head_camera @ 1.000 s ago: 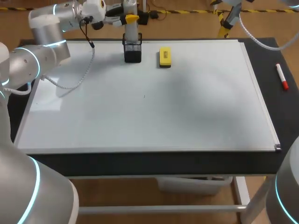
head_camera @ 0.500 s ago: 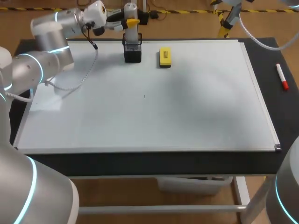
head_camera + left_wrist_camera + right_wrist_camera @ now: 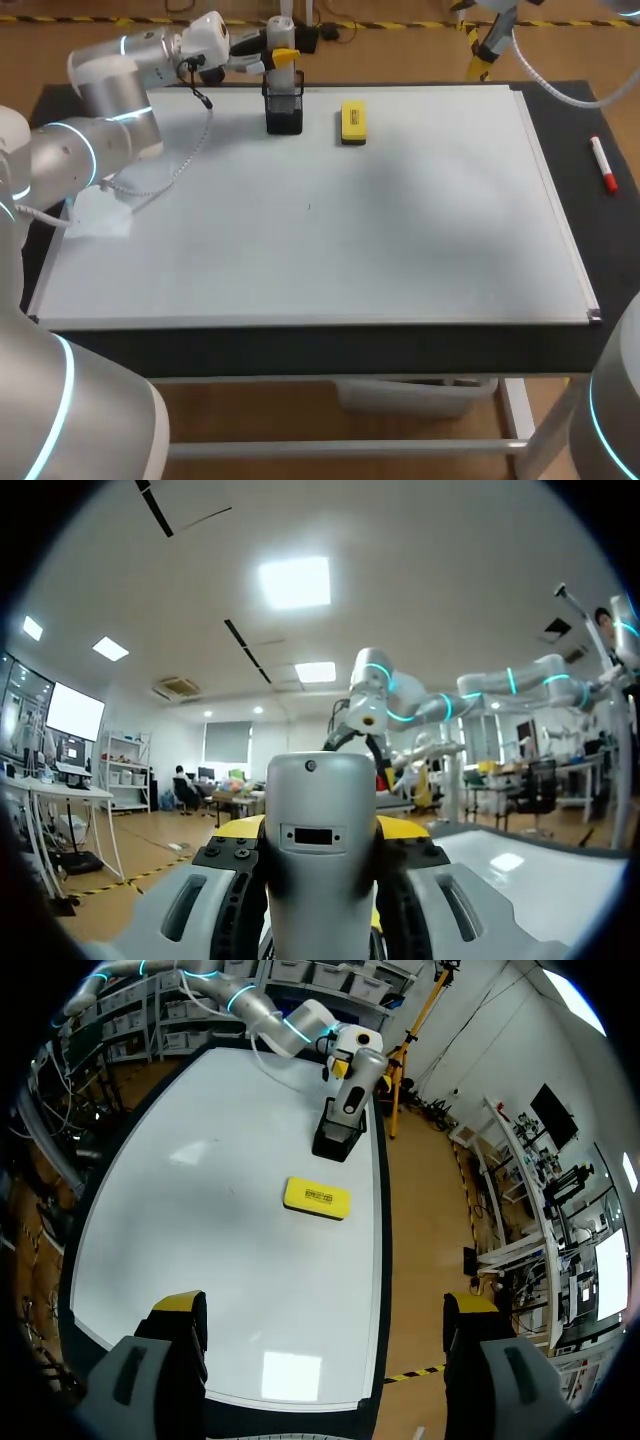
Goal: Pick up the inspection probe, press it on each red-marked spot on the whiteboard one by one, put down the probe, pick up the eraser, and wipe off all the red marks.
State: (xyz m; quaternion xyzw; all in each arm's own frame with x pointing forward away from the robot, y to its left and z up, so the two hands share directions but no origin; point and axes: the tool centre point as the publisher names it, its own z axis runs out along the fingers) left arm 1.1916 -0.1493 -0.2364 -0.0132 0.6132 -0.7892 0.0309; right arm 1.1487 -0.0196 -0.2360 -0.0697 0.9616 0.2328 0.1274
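Moved: left gripper [image 3: 320, 830] has come down with the probe [image 3: 282, 75]. A second ago the probe stood a little higher. Now its low end is down inside the holder. The left arm's elbow has also dipped a bit.
Left gripper: it is at the far edge of the board [image 3: 400, 230], right at the probe. Its two fingers press on the grey probe from both sides, so it has hold of it.
Probe: it stands straight up in the holder, and its top sticks out well above the rim.
Holder: a small black mesh cup. It sits on the board at the far edge, on the left half.
Eraser [image 3: 353, 122]: yellow, lying flat on the board, near the holder on its right side, not touching it.
Right gripper [image 3: 325, 1305]: it hangs high up, over the right end of the board. Its fingers are spread wide and it has nothing in it.
Board: big and white, lying flat on the black table.
Pen [image 3: 603, 165]: white with red ends, on the table just past the board's right edge.
Cable [image 3: 180, 150]: it hangs from the left arm in a loop over the board's left end.
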